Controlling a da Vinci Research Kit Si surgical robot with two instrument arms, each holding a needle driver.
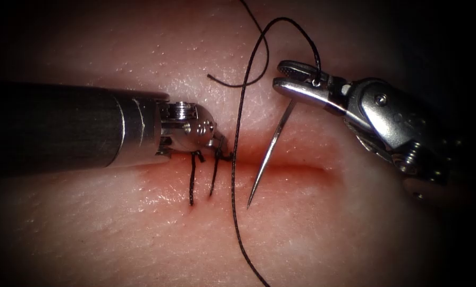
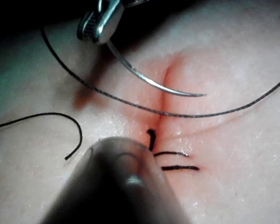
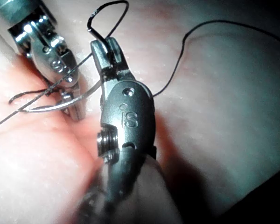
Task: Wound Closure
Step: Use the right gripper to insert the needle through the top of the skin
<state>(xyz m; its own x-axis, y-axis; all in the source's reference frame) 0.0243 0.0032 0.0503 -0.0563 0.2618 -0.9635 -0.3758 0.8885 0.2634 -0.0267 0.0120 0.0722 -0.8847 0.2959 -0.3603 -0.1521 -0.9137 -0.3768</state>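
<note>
Pale pink tissue (image 1: 142, 234) lies under both of your tools, with the cut (image 1: 296, 166) running across it as a red line.

Your right tool (image 1: 286, 78) hangs over the far side of the cut, and its jaws are closed on the needle (image 1: 269, 157) near its back end. From the jaws the needle slants down across the cut, and its sharp tip is free just past the cut on the near side. It is not in the tissue.

Thread (image 1: 236, 159) loops up from the right tool, bends over, and then runs down across the cut, just left of the needle. A loose thread end (image 1: 232, 82) lies on the tissue beyond the cut.

Your left tool (image 1: 219, 149) comes in from the left side, with its tip right at the cut, next to the thread. You cannot tell if its jaws are open or closed, or if it holds anything.

Two dark stitches (image 1: 203, 178) cross the cut just under the left tool. Red fluid (image 1: 158, 175) wets the tissue around them.
</note>
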